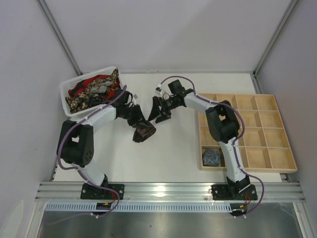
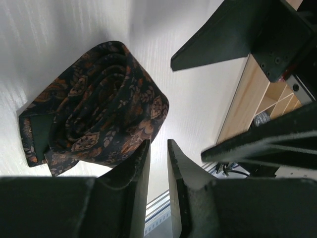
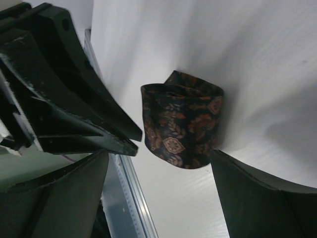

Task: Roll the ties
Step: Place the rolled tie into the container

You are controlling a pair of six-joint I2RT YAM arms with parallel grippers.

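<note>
Tie coil (image 1: pixel 143 132) centred on table (image 1: pixel 178 148), clear of edges, basket (image 1: pixel 63 96), tray (image 1: pixel 291 166).

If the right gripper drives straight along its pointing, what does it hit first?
The rolled paisley tie, lying on the table dead ahead, roughly centred between the open right gripper's jaws. How far off it is remains unclear.

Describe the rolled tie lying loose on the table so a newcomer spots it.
On the white table, look between the white basket at far left and the wooden tray on the right. The rolled tie lies there on bare tabletop: a dark coil with orange-brown paisley, unlike the grey-blue coil inside the tray.
</note>
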